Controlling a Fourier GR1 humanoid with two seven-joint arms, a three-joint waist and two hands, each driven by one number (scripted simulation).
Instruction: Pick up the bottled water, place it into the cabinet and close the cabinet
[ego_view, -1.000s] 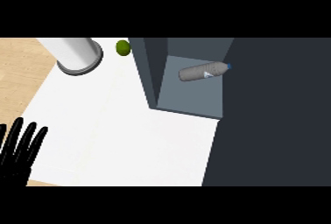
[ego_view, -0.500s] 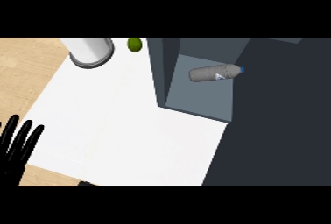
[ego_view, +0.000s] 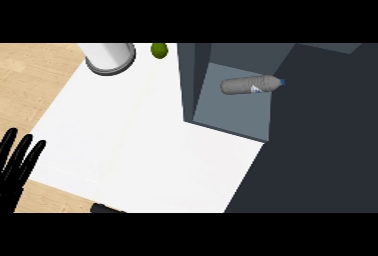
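Your left hand (ego_view: 18, 162) rests open, fingers straight, at the bench (ego_view: 148, 145) edge. The water bottle (ego_view: 251, 85) lies on its side far up-right of it, inside the cabinet (ego_view: 229, 110), so closing remains.

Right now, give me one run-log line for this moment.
grey plastic water bottle: lying on its side inside open dark grey cabinet | left hand: open, resting at left edge | right hand: not in view

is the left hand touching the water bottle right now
Apart. The head view shows the left hand open at the left edge, with bare white counter between it and the bottle in the cabinet.
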